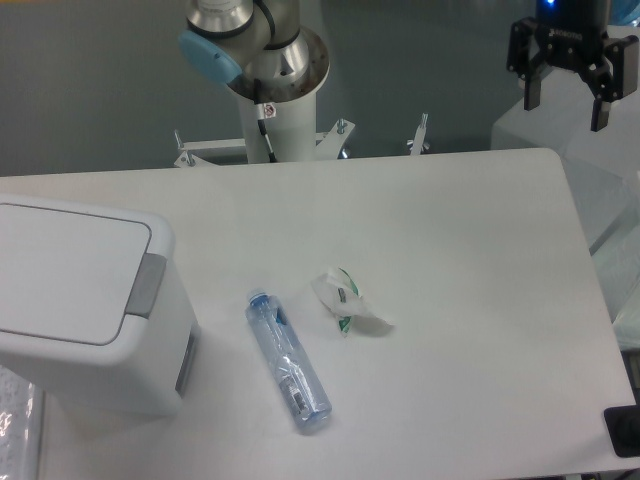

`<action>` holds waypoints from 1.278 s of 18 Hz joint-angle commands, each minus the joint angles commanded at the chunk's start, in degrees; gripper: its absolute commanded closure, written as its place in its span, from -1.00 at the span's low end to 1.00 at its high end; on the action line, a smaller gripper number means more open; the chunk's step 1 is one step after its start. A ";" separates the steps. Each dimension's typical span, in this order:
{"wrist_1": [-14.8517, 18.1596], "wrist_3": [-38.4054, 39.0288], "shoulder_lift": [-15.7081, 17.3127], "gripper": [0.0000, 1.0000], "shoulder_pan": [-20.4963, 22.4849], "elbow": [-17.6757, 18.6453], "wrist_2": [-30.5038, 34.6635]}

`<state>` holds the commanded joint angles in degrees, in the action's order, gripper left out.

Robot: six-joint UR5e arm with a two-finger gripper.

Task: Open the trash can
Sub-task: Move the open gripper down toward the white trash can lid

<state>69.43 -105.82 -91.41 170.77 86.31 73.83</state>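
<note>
Bin sits lid-shut at the surface's left edge; my tool hangs spread, far right, gripping nothing.

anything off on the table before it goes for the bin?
Mostly normal. The clear bottle lies on its side and a crumpled wrapper sits beside it, both loose on the table. The trash can lid is shut; the gripper is open and far away.

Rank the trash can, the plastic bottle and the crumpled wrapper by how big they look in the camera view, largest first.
1. trash can, by far the largest
2. plastic bottle, lying on its side
3. crumpled wrapper, smallest

All three rest on the table, so the order is clear.
</note>
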 joint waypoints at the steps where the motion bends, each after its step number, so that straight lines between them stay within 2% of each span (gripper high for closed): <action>1: 0.00 0.00 -0.09 -1.00 0.00 0.00 0.09; 4: -0.17 1.57 -0.18 -1.00 -0.44 -0.18 0.18; 7: -0.18 9.11 -0.53 -1.00 -1.66 -0.61 0.09; 10: -1.14 21.23 -3.59 -1.00 -7.63 -4.03 0.18; 14: -6.05 40.03 -7.55 -1.00 -12.73 -6.59 0.35; 16: -8.51 49.26 -8.43 -1.00 -15.72 -6.77 0.35; 19: -9.58 60.87 -8.53 -1.00 -19.23 -6.50 0.26; 20: -9.58 64.13 -8.44 -1.00 -20.81 -6.07 0.26; 23: -9.49 66.18 -8.70 -1.00 -24.60 -5.10 0.53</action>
<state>59.94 -39.64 -100.11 146.17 81.21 74.36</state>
